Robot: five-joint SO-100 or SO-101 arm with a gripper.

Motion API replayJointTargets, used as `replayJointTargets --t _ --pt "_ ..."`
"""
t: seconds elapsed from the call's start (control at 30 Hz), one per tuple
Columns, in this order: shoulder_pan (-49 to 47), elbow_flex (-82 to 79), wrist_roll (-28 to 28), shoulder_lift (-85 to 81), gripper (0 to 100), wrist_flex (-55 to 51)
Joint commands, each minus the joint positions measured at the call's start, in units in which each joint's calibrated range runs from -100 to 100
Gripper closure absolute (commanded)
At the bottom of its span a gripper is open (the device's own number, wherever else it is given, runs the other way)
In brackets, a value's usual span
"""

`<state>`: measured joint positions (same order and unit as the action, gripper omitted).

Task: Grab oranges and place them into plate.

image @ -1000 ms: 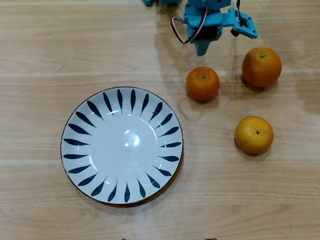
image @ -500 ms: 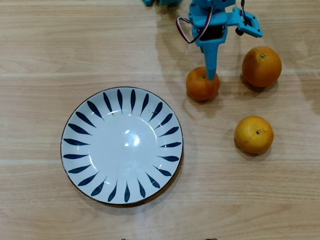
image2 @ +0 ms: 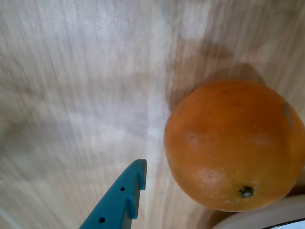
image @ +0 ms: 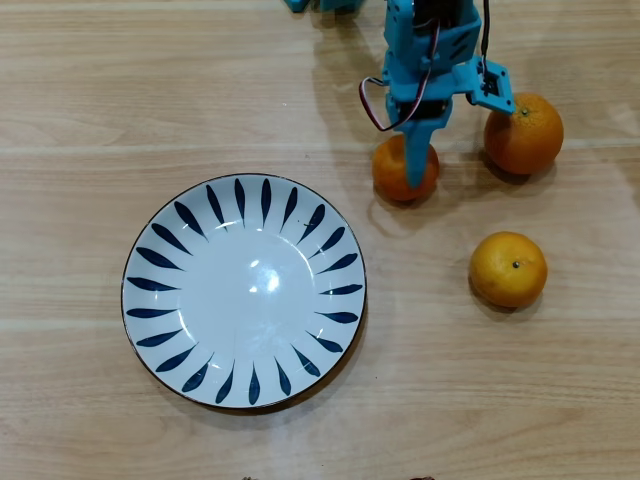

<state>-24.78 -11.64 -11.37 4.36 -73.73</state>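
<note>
— What's round the arm from where you stand?

— Bare pale wooden worktop (image: pixel 80 90), long grain, seams across it. The blue plastic gripper (image: pixel 418 178) hangs over the smaller deep-orange fruit (image: pixel 405 168), one finger lying across its top in the overhead view. A looped wire sticks out at the arm's left side there.

— How many oranges?

— Three, all on the worktop. The large deep-orange one (image: pixel 524 134) sits just right of the arm; the yellower one (image: pixel 508 269) is below it, well apart. One plate (image: pixel 150 300), round, glossy white with dark blue petal strokes, nothing in it, left of the fruit.

— Is the gripper pinching?

— Spread, I'd say. In the wrist view one blue fingertip (image2: pixel 125 198) stands clear of the dimpled orange skin, worktop showing between. The other finger is out of that view, so I'm not certain.
</note>
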Motion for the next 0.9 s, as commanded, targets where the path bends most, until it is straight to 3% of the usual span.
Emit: replayJointTargets --t 0.0,0.3,0.87 --pt "0.1 3.0 -0.7 0.5 62 0.8" --pt "0.0 2.7 -1.2 1.6 41 2.4" --pt "0.7 -0.9 -1.3 7.9 40 7.9"
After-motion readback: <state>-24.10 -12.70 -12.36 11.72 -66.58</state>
